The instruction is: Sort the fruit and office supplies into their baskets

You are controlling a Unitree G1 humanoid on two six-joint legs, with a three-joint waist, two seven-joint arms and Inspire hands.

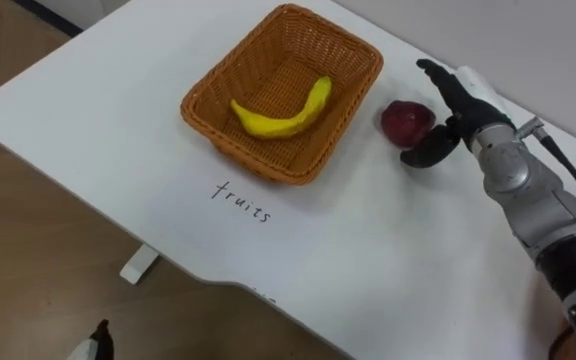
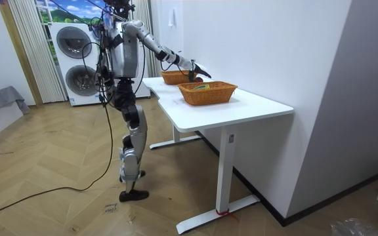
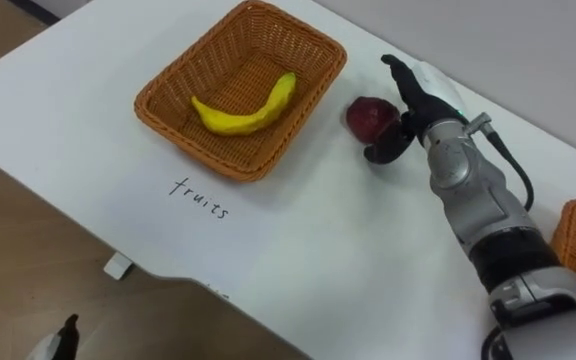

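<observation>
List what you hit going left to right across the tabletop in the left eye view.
Wicker basket with a banana lying in it → dark red fruit on the white table → right hand, open, right beside that fruit.

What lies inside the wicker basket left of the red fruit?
One yellow banana lies on the basket floor, nothing else. The weave beneath it is covered. The red fruit sits outside, on the table.
</observation>
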